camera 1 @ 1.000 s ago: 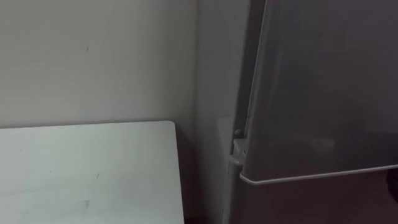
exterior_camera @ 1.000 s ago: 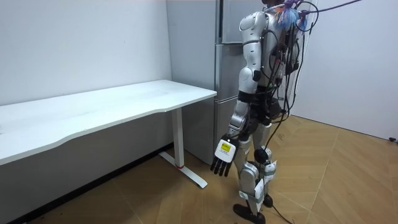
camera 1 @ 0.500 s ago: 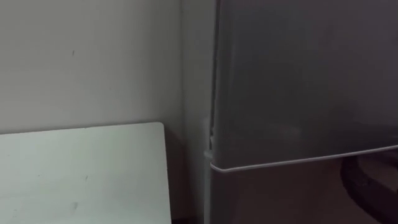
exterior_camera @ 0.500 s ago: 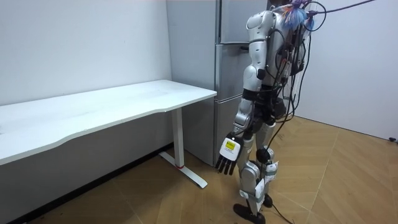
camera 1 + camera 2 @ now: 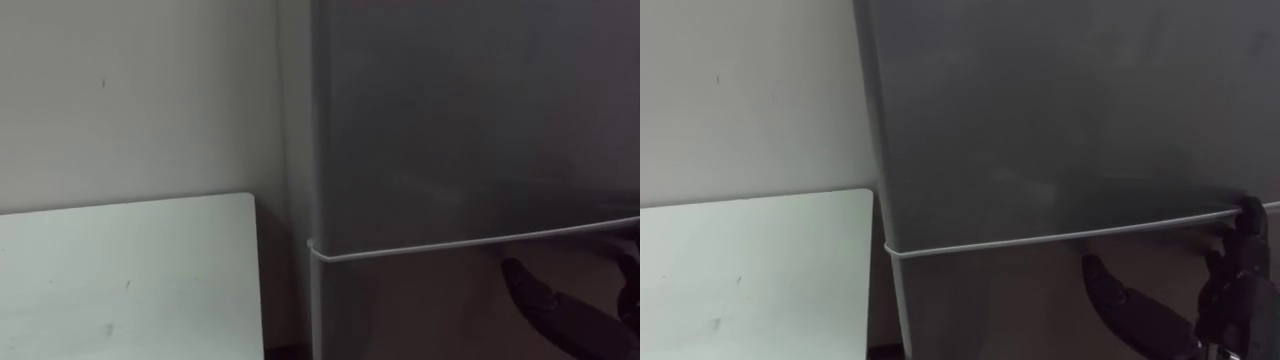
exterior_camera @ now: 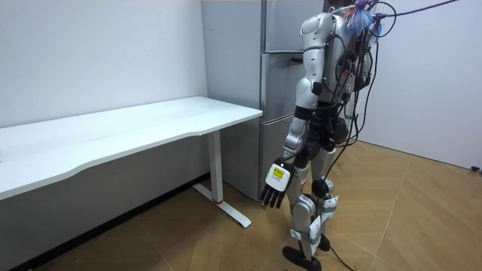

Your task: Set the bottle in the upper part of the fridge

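The grey fridge (image 6: 275, 90) stands right before me, its upper door (image 5: 470, 120) flush with the body. A pale seam (image 5: 450, 245) parts that door from the lower door (image 5: 400, 310). My right hand (image 5: 1160, 320) shows dark at the lower right in front of the lower door. Its thumb is spread to the left and its fingers (image 5: 1243, 255) reach up to the upper door's bottom edge, open. In the room view my left hand (image 6: 275, 184) hangs at my side with relaxed fingers, holding nothing.
A white table (image 5: 120, 280) stands to the left of the fridge against the pale wall, with a narrow dark gap between them. In the room view the table (image 6: 151, 124) stretches away to the view's left over the wooden floor (image 6: 392, 218).
The upper fridge door, ajar a second ago with a gap at its hinge side, has swung shut. My right hand has come into view at the lower right. The view has shifted rightward.
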`<state>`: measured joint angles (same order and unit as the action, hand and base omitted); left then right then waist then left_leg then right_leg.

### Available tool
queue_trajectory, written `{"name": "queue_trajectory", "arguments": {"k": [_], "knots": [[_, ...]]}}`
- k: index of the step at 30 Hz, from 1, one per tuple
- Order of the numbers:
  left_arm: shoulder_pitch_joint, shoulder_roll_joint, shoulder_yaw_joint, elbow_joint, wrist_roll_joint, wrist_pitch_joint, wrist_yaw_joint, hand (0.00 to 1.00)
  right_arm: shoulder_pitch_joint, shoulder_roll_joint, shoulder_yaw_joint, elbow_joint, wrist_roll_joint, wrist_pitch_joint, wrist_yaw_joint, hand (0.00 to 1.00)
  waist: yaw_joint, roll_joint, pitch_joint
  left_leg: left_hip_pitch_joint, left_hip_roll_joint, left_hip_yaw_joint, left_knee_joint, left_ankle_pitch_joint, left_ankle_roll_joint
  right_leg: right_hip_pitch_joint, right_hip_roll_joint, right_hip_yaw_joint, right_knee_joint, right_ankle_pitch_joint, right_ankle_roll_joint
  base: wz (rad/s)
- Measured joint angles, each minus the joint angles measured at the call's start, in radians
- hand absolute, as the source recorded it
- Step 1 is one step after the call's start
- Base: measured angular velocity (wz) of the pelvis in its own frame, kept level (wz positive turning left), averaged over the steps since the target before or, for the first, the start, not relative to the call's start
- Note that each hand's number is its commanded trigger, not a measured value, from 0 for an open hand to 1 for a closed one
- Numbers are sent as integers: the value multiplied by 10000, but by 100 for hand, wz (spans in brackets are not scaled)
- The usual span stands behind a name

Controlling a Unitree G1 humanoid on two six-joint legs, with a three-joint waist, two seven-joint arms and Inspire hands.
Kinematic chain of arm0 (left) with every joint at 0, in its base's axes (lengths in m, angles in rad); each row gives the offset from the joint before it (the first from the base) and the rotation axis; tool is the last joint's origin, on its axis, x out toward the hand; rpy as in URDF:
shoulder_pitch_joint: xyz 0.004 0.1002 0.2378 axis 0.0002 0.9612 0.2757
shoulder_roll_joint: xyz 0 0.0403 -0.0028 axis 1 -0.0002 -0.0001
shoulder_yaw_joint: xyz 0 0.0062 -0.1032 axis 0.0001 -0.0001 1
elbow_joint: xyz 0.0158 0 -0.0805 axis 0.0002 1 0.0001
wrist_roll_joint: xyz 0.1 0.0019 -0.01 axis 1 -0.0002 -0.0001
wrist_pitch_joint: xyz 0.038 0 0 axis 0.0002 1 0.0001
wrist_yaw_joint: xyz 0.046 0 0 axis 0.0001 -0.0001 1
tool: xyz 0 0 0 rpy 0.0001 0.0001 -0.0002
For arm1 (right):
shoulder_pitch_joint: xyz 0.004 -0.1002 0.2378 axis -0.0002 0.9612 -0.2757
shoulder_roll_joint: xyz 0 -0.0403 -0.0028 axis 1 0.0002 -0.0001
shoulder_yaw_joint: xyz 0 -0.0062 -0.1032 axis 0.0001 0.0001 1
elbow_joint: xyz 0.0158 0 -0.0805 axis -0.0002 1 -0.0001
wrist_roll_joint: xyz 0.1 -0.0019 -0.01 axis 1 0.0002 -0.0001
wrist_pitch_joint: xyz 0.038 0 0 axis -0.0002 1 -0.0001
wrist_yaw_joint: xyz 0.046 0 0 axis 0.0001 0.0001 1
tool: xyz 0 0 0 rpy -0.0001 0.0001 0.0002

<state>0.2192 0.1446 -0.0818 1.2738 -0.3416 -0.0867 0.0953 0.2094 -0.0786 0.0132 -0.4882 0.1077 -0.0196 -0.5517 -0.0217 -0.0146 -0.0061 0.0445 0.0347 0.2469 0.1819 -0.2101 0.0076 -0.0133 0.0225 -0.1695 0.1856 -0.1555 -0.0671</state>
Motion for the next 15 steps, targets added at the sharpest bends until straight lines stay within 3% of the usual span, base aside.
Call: {"name": "queue_trajectory", "arguments": {"k": [15], "knots": [[3,94,3,86,23,-518,-382,0,-1,-3,174,-6,4,0,0,0,25,-103,31,-13,61,1,7,75,-79,7,30,-102,3,41,-86,0]]}}
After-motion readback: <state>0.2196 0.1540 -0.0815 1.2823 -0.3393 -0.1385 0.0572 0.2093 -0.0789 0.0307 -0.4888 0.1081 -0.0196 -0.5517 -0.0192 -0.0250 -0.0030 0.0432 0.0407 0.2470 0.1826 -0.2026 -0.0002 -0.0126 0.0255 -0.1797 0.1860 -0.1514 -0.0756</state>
